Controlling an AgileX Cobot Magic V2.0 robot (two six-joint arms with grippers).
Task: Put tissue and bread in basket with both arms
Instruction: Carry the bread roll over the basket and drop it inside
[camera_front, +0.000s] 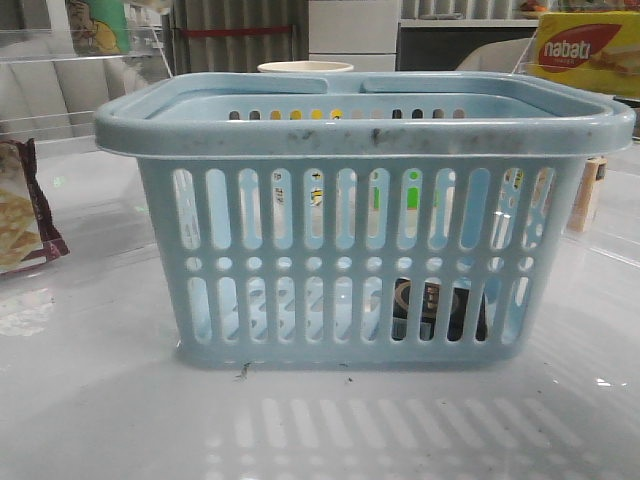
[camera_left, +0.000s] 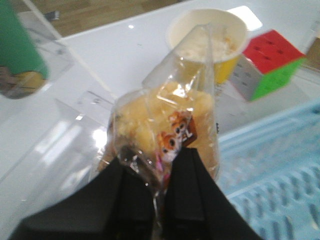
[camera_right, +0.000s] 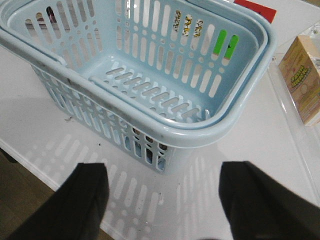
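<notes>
The pale blue basket (camera_front: 365, 130) stands mid-table. The black tissue pack (camera_front: 432, 305) shows through its lower right slots and seems to lie inside, at the right front corner. My left gripper (camera_left: 159, 167) is shut on the clear bag of golden bread (camera_left: 160, 117) and holds it in the air beside the basket (camera_left: 272, 185). My right gripper (camera_right: 162, 200) is open and empty above the table, just off a corner of the basket (camera_right: 240, 117). That view shows much of the basket floor bare; the tissue shows through the near slots. Neither gripper shows in the front view.
A paper cup (camera_left: 207, 40) and a colour cube (camera_left: 267, 65) sit behind the basket. A green can (camera_left: 17, 55) stands nearby. A cracker packet (camera_front: 22, 210) lies at the left and a nabati box (camera_front: 585, 50) at the back right. A beige carton (camera_right: 302, 80) stands right of the basket.
</notes>
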